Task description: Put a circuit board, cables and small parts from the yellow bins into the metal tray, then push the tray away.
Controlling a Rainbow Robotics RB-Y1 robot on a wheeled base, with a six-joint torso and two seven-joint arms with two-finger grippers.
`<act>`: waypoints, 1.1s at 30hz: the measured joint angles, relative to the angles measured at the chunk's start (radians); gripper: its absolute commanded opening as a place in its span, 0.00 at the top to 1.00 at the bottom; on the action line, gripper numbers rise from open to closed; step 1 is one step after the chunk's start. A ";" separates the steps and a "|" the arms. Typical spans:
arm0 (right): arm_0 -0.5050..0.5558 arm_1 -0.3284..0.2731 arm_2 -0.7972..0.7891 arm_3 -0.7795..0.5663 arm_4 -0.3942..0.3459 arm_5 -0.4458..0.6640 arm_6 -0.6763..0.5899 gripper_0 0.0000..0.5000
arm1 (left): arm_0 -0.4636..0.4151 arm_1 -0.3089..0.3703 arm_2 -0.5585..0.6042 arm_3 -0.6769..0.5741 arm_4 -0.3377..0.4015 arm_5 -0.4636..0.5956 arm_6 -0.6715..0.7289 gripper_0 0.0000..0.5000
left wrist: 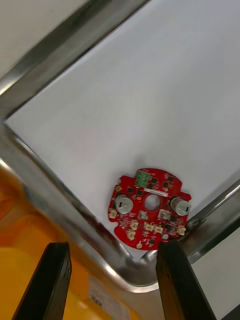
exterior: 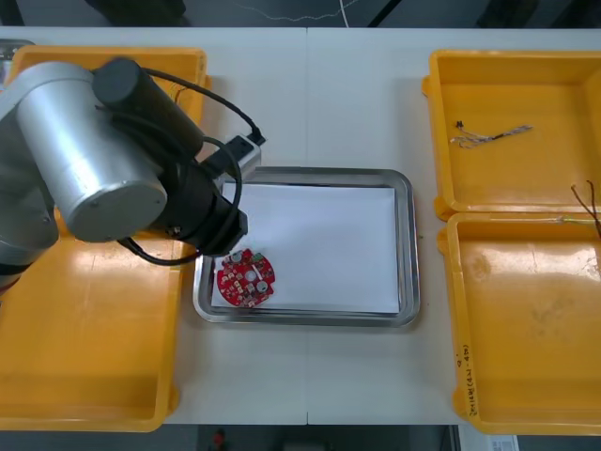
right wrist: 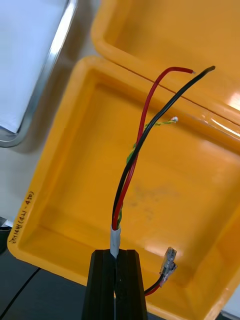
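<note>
A round red circuit board lies flat in the near left corner of the metal tray, on its white inside. My left gripper hangs open just above the tray's corner rim, the board a little beyond its fingertips and untouched. In the front view the left arm reaches in over the left bins. My right gripper is shut on a red and black cable at its white taped part, held over a yellow bin; its wire ends show at the front view's right edge.
A twisted blue and white cable lies in the far right bin. The near right bin sits close to the tray's right rim. The held cable's clear plug dangles beside my right fingers. Left bins flank the tray.
</note>
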 measured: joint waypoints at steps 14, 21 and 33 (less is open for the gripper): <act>-0.338 0.000 0.366 0.000 -0.019 0.000 0.002 1.00 | -0.009 0.002 0.261 0.093 0.040 0.078 0.000 0.00; -0.469 0.007 0.555 0.020 0.027 0.000 0.042 1.00 | -0.040 0.002 0.314 0.232 0.044 0.077 0.000 0.00; -0.657 0.140 0.877 0.115 0.255 0.001 0.100 1.00 | -0.089 0.003 0.336 0.403 0.015 0.041 0.000 0.00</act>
